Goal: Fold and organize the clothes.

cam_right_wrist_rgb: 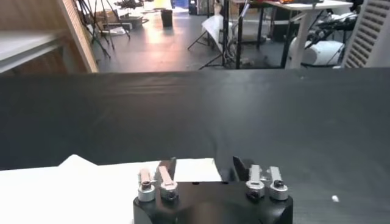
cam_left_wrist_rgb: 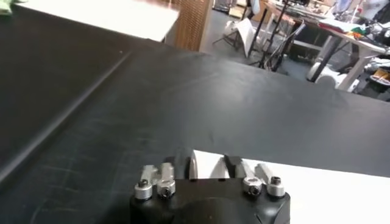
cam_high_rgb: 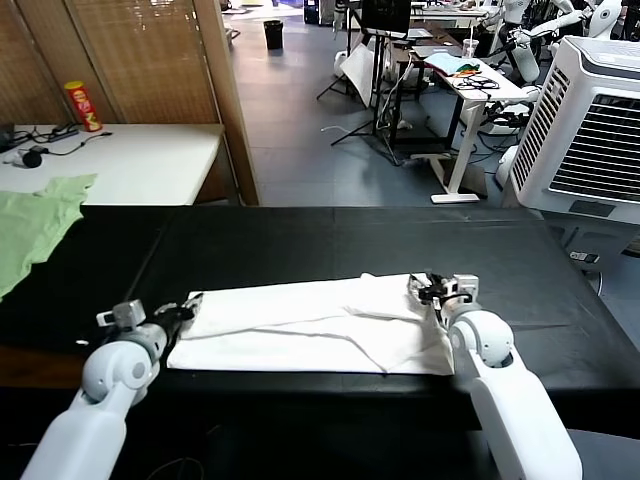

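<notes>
The clothes, one white T-shirt (cam_high_rgb: pixel 310 325), lie folded into a long strip across the black table (cam_high_rgb: pixel 300 240). My left gripper (cam_high_rgb: pixel 185 308) sits low at the strip's left end. In the left wrist view its jaws (cam_left_wrist_rgb: pixel 209 165) stand partly apart, with the shirt's far corner (cam_left_wrist_rgb: pixel 210 163) between them. My right gripper (cam_high_rgb: pixel 432 288) is down at the strip's far right corner. There the jaws (cam_right_wrist_rgb: pixel 204 165) are wide apart, straddling the white corner (cam_right_wrist_rgb: pixel 192 169). No print shows on the shirt.
A pale green garment (cam_high_rgb: pixel 30 225) lies at the table's far left, overlapping a white table (cam_high_rgb: pixel 130 160) that carries a red can (cam_high_rgb: pixel 82 105) and cables. A large white air cooler (cam_high_rgb: pixel 590 120) stands beyond the right side. Bare black tabletop stretches behind the shirt.
</notes>
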{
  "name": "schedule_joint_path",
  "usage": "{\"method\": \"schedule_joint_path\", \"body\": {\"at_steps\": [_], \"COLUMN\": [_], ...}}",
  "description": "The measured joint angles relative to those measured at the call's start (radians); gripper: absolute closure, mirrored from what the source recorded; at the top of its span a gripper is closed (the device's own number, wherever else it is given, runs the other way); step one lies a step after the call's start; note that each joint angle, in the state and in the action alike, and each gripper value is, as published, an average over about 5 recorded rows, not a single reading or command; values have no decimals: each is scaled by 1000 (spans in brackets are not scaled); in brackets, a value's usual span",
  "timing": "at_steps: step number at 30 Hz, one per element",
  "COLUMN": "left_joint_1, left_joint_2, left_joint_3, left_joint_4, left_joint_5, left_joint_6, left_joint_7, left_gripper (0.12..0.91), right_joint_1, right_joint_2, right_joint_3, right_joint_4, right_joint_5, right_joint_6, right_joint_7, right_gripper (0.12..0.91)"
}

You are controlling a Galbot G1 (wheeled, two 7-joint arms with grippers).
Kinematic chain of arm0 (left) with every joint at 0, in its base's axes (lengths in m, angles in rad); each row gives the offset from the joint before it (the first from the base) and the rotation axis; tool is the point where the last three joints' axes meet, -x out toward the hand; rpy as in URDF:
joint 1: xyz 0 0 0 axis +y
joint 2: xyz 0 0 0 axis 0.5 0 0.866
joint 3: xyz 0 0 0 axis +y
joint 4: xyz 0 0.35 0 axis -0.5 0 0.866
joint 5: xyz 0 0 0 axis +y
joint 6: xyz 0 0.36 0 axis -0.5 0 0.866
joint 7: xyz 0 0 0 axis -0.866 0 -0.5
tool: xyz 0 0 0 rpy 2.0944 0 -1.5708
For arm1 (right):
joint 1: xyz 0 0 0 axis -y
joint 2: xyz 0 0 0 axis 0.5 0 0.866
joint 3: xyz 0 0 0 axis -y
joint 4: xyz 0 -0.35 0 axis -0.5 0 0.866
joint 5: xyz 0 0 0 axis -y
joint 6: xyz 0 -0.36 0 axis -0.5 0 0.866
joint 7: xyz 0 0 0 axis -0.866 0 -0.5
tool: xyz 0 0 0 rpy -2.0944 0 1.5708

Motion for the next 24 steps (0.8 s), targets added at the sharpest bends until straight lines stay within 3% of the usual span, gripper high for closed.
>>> {"method": "schedule_joint_path", "body": {"at_steps": [2, 4, 9, 14, 17, 21, 24], "left_joint_1": [-5, -15, -54, -90, -94, -87, -77], "left_joint_2": [-2, -3, -13, -17, -12, 4, 18], "left_joint_3": [7, 17, 45, 58, 59, 51, 38], "left_joint_4": [7, 17, 52, 81, 83, 75, 62], "left_joint_5": [37, 81, 147, 178, 198, 212, 206], "left_joint_6": [-21, -45, -73, -78, -87, -109, -117], "left_joint_7": [13, 25, 32, 53, 66, 70, 72], "left_gripper": [859, 903, 903, 897, 816, 594, 410], "right_joint_1": [2, 8, 39, 50, 39, 4, -36], "right_joint_2": [7, 14, 30, 25, 12, -14, -35], "right_joint_3": [0, 0, -3, 5, 13, 29, 47], "right_joint_4": [-5, -13, -47, -62, -51, -7, 43], "right_joint_5": [-15, -31, -48, -44, -40, -23, -15], "right_joint_6": [22, 44, 64, 64, 66, 69, 63], "right_joint_7": [5, 6, 0, -44, -80, -127, -133], "right_gripper": [854, 897, 903, 900, 822, 613, 446]}}
